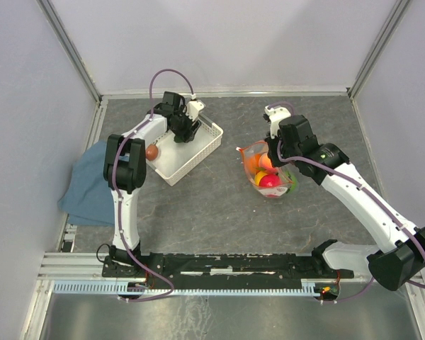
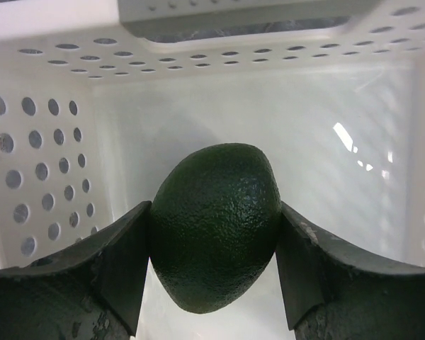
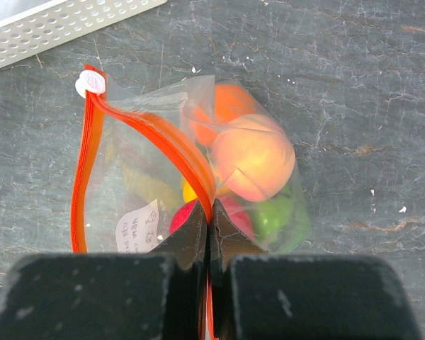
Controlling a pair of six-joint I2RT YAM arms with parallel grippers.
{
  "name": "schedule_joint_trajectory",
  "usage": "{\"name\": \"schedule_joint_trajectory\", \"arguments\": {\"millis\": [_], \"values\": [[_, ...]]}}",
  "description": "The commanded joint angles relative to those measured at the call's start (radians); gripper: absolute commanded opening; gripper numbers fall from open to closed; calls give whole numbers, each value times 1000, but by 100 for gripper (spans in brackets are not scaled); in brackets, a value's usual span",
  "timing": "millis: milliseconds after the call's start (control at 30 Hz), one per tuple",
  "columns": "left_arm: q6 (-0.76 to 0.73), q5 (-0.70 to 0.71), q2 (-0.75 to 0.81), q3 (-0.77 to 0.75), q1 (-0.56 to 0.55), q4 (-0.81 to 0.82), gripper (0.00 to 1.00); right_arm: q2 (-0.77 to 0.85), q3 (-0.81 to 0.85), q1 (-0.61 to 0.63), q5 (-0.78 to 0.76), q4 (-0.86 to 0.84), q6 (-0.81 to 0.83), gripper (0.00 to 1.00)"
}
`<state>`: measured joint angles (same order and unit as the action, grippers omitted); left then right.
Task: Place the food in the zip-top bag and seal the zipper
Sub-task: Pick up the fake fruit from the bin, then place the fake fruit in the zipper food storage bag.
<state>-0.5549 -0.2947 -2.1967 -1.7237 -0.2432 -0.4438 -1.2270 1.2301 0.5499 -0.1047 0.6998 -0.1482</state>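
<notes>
Lying right of the desk's centre, nearer the far edge: the zip-top bag, already carrying the peach, orange, green round one, lemon and red apple. Pinching one lip of the zipper in the right gripper, fingers pressed together on the strip, seemingly propping the mouth agape for more fruit. Leaving the slider parked at the strip's far end, so not sealing yet. Showing a white label through the film, its writing too small for reading. Clamping the avocado in the left gripper inside the basket toward the far-left corner, probably for carrying across. Leaving the brown piece there.
</notes>
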Motion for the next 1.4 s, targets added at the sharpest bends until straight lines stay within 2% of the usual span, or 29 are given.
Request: {"name": "schedule_joint_trajectory", "arguments": {"millis": [0, 200, 333, 633, 800, 1133, 1367], "values": [[33, -76, 158, 59, 5, 37, 56, 36, 1, 1, -7, -40, 0, 2], [136, -169, 310, 219, 2, 141, 50, 46, -7, 0, -15, -46, -7, 2], [233, -216, 457, 377, -12, 315, 50, 52, -6, 1, -24, -47, -9, 1], [353, -205, 738, 613, -116, 527, 49, 63, -7, 0, -27, -41, -20, 2], [412, -153, 871, 726, -216, 681, 50, 71, 1, 0, -37, -31, -19, 2], [458, -110, 988, 802, -430, 812, 51, 79, -8, 0, -35, -33, -28, 2], [466, -126, 967, 829, -580, 970, 51, 78, -6, 0, -38, -31, -31, 2]]}}
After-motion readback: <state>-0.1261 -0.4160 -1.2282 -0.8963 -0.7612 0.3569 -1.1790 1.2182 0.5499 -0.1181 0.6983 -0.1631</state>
